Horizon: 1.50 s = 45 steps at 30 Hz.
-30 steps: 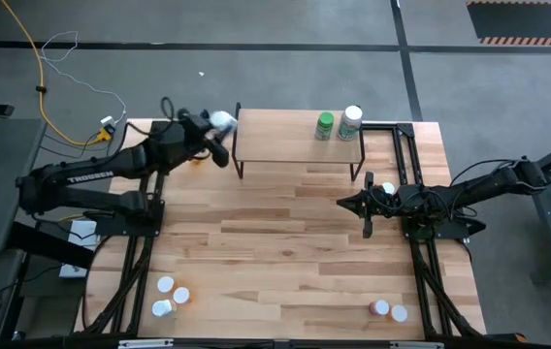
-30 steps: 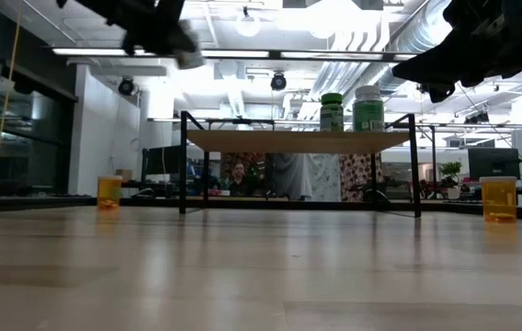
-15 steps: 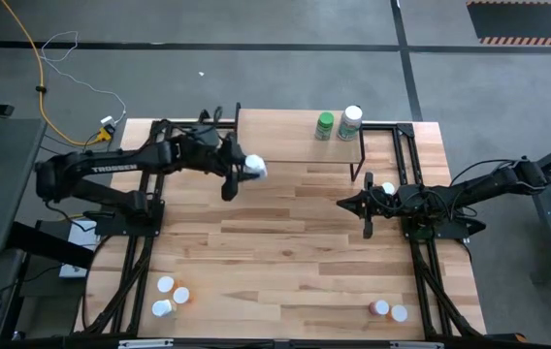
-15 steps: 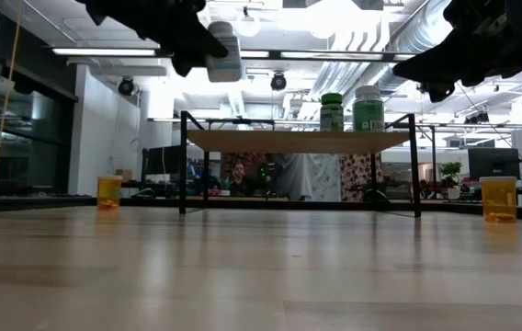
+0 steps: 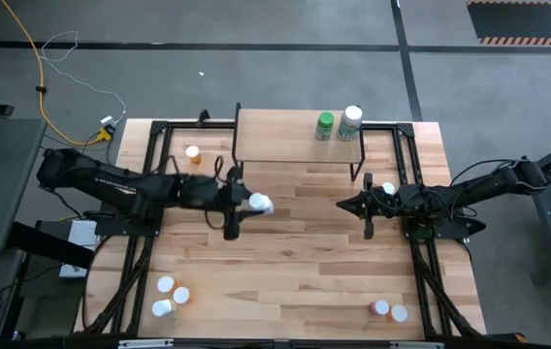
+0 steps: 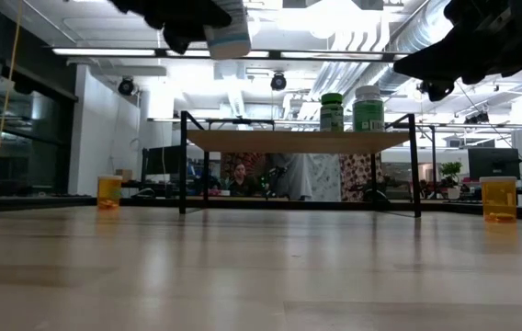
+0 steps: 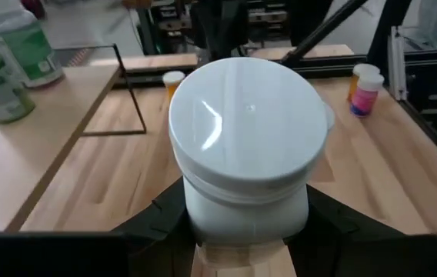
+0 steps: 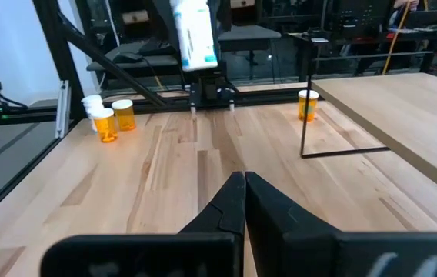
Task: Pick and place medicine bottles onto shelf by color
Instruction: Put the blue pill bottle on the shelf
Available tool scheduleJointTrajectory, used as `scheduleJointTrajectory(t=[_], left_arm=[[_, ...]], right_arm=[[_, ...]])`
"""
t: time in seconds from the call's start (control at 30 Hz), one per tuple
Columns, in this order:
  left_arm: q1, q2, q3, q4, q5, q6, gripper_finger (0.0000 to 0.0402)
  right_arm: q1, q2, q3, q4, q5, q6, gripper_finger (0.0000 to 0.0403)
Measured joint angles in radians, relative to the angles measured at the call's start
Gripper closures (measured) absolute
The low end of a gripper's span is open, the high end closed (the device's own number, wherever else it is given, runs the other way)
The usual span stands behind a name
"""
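While L claw (image 5: 240, 202) clamps white bottle (image 5: 260, 204) above table | R claw (image 5: 355, 206) together, idle

A yellow cable (image 5: 25, 44) lies on the grey floor (image 5: 256, 73) beyond the wooden table (image 5: 295, 252).

White bottle (image 7: 248, 165) in left claw (image 7: 241, 231): lower body hidden between the fingers, label unseen in the left wrist view. Low view crops the bottle's cap at 12 o'clock. Bottle labels on the shelf (image 5: 275, 136) too small to read.
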<state>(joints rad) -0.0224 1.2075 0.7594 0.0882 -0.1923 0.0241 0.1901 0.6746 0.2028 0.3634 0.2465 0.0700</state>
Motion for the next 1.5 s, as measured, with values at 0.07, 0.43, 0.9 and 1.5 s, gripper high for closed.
scheduleJointTrajectory(t=[0.07,0.43,0.9,1.5], left_arm=[[-0.023,-0.013,-0.059,0.082,-0.033,-0.001,0.0257],[-0.051,-0.118,-0.278,0.268,-0.029,-0.1,0.0257],[-0.05,-0.134,-0.285,0.276,-0.055,-0.115,0.0256],[0.141,0.088,0.114,-0.058,-0.384,-0.244,0.0256]], right_arm=[[0.0,0.0,0.0,0.001,-0.012,0.0,0.0403],[0.0,0.0,0.0,0.026,-0.015,-0.026,0.0403],[0.0,0.0,0.0,0.037,-0.015,-0.026,0.0403],[0.0,0.0,0.0,0.045,-0.014,-0.026,0.0403]])
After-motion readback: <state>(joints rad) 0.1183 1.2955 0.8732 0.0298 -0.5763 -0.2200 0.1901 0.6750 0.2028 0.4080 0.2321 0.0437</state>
